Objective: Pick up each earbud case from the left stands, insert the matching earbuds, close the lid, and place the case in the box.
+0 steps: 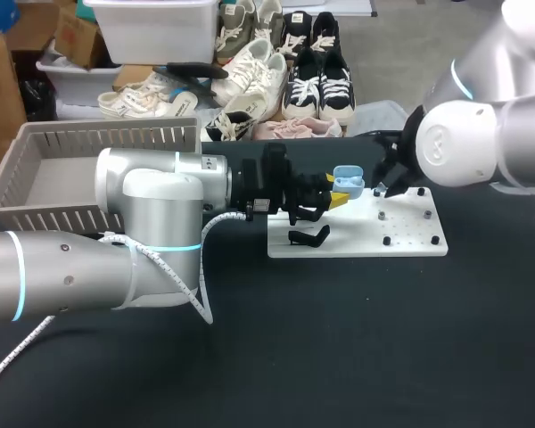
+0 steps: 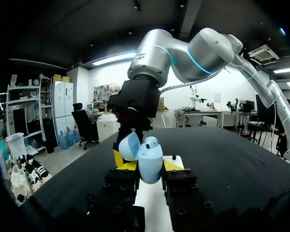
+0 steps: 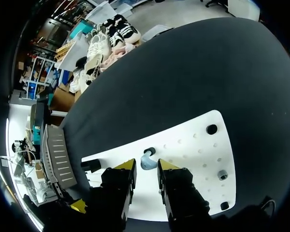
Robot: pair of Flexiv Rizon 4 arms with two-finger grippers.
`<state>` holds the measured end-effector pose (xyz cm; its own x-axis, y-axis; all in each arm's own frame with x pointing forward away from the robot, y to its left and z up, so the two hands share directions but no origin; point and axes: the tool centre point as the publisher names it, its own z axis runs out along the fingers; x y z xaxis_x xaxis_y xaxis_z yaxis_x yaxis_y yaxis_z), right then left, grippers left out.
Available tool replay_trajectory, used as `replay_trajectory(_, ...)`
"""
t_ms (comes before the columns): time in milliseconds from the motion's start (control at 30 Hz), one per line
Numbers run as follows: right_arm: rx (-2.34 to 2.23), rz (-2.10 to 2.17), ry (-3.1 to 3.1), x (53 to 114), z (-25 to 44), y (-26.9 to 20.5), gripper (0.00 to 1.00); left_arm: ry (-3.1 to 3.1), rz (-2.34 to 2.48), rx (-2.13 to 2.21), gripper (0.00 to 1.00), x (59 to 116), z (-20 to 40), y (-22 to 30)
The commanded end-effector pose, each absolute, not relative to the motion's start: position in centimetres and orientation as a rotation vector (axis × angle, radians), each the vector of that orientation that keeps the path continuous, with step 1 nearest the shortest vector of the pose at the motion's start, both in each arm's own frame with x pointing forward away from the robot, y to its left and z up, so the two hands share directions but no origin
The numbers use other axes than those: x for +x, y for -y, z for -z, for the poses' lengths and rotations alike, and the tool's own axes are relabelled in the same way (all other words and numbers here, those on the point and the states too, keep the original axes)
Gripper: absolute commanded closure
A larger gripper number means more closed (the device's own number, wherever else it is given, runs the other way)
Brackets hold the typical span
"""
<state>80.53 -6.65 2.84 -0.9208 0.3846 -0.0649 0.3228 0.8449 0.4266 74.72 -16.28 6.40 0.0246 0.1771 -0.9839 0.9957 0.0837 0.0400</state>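
My left gripper is shut on a light blue earbud case, which it holds upright above the white board. The case's lid stands open, and one earbud sits inside. In the head view the case is at the board's back edge. My right gripper is low over the board just to the right of the case. A blue earbud lies between its yellow fingertips, which stand narrowly apart, with a sliver of gap on one side.
A grey slatted box stands at the back left, behind my left arm. A black stand sits on the board's left part, and small black pegs dot its right part. Black table surface lies in front.
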Motion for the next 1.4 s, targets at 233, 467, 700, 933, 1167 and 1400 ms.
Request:
replay_trajectory(233,0.573,-0.633,-2.882,80.7,-2.5,6.7,0.74,-1.351,1.029,1.283,1.0,74.7,-6.3,16.3)
replay_trajectory(467,0.577,-0.632,-2.885,80.8,-2.4,6.7,0.76,-1.351,1.029,1.283,1.0,74.7,-6.3,16.3)
replay_trajectory(700,0.576,-0.63,-2.888,80.9,-2.4,6.6,0.84,-1.351,1.029,1.283,1.0,74.7,-6.3,16.3)
replay_trajectory(933,0.576,-0.63,-2.891,80.9,-2.4,6.6,1.0,-1.351,1.029,1.283,1.0,74.7,-6.3,16.3)
replay_trajectory(1167,0.581,-0.623,-2.884,80.7,-3.0,6.7,1.0,-1.351,1.029,1.283,1.0,74.7,-6.3,16.3)
replay_trajectory(1400,0.574,-0.624,-2.871,80.1,-4.0,6.9,1.0,-1.351,1.029,1.283,1.0,74.7,-6.3,16.3)
